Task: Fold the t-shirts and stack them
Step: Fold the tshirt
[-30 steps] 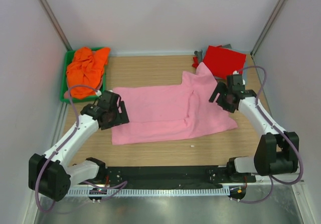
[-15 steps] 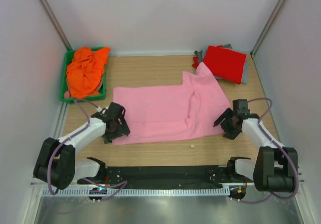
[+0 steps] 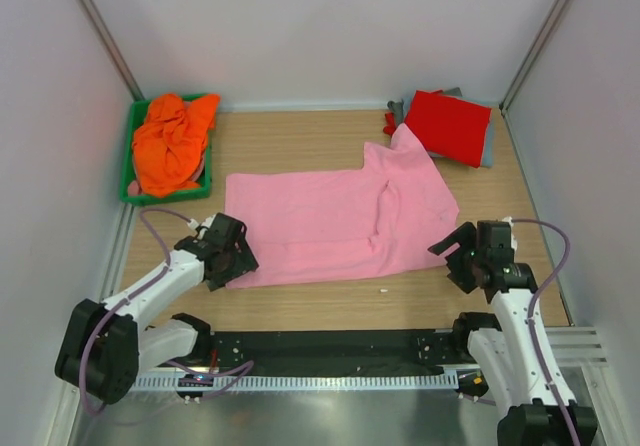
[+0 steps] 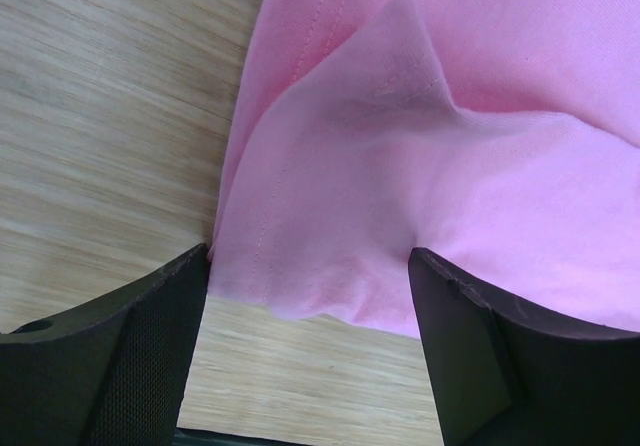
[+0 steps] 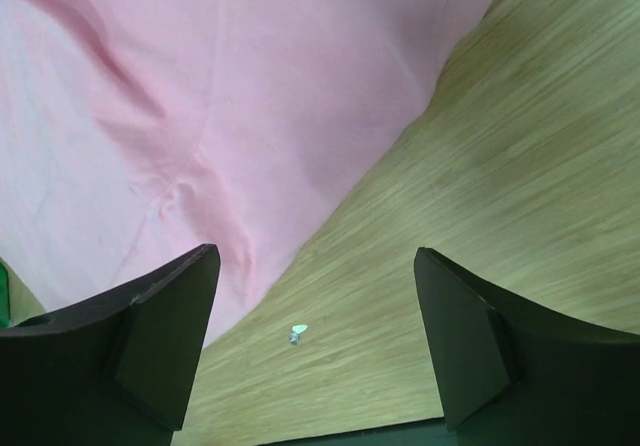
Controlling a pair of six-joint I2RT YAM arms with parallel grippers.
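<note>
A light pink t-shirt (image 3: pixel 335 216) lies spread across the wooden table, partly folded, one sleeve reaching toward the back right. My left gripper (image 3: pixel 228 254) is low at its near left corner, open, with the pink cloth corner (image 4: pixel 300 286) lying just ahead of its fingers and not pinched. My right gripper (image 3: pixel 470 256) is open just off the shirt's near right corner, with bare wood between its fingers (image 5: pixel 170 336) and the pink edge (image 5: pixel 250 166) ahead. An orange t-shirt (image 3: pixel 172 141) is crumpled in a green tray (image 3: pixel 127 171). A folded red t-shirt (image 3: pixel 448 124) rests on a grey one (image 3: pixel 488 152) at the back right.
White walls close in the table on three sides. A small white scrap (image 3: pixel 382 290) lies on the wood near the shirt's front edge, also seen as a white scrap (image 5: pixel 297 333) in the right wrist view. A black rail (image 3: pixel 330 346) runs along the near edge.
Both arms have drawn back toward the near edge and come down. The left gripper moved to the shirt's near left corner; the right gripper left the far sleeve for the near right corner.
</note>
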